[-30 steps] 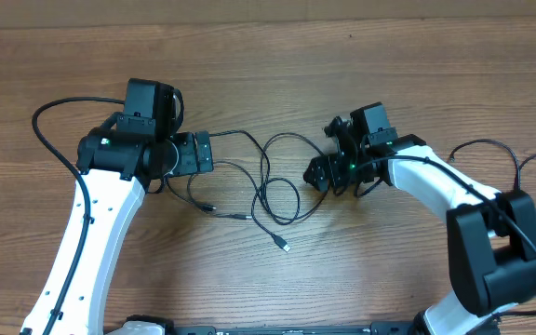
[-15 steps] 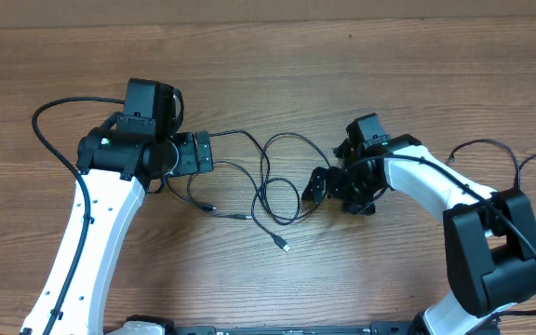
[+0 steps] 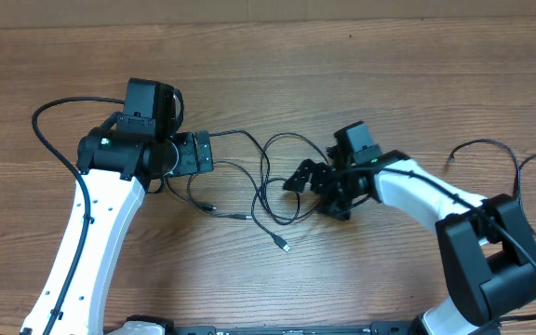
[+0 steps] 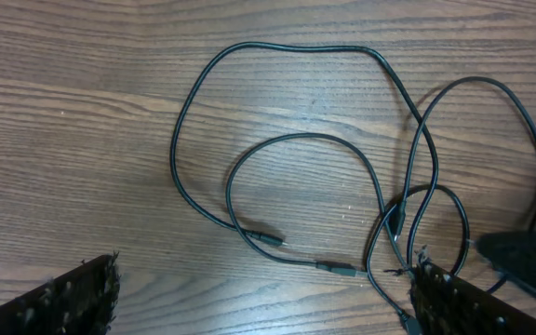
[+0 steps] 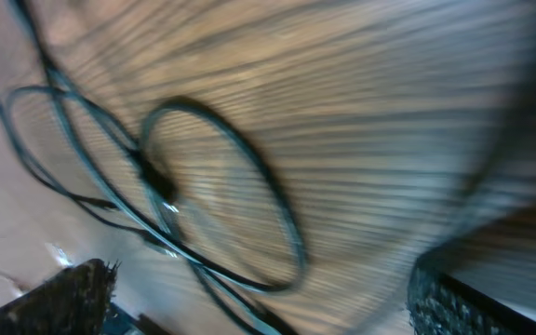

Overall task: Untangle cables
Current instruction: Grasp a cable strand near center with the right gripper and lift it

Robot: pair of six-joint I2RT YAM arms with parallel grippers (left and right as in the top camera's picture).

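We see the cables as a tangle of thin black loops near the middle of the desk, lying between the two arms. From overhead the tangle sits at 3 o'clock from the left fingers and at 9 o'clock from the right fingers, much nearer the right pair. One free plug trails out of the loops at 6 o'clock.

In the left wrist view the left fingers are spread wide, one in each lower corner, with only desk and the lowest strand between them. The cables lie ahead, from 12 to 1 o'clock: one big loop, a smaller loop inside it, and more arcs to the right. These all cross at one spot just beyond the tip of the lower-right finger. Two small connectors sit along the lowest strand. No strand is pinched.

The right wrist view is blurred. The right fingers show as dark shapes in the two lower corners, spread apart. The cables lie ahead of them at about 11 o'clock as overlapping rings flat on the wood, with nothing clasped. Overhead, one right finger reaches the outer edge of the nearest loop, but we cannot tell whether it touches the strand.
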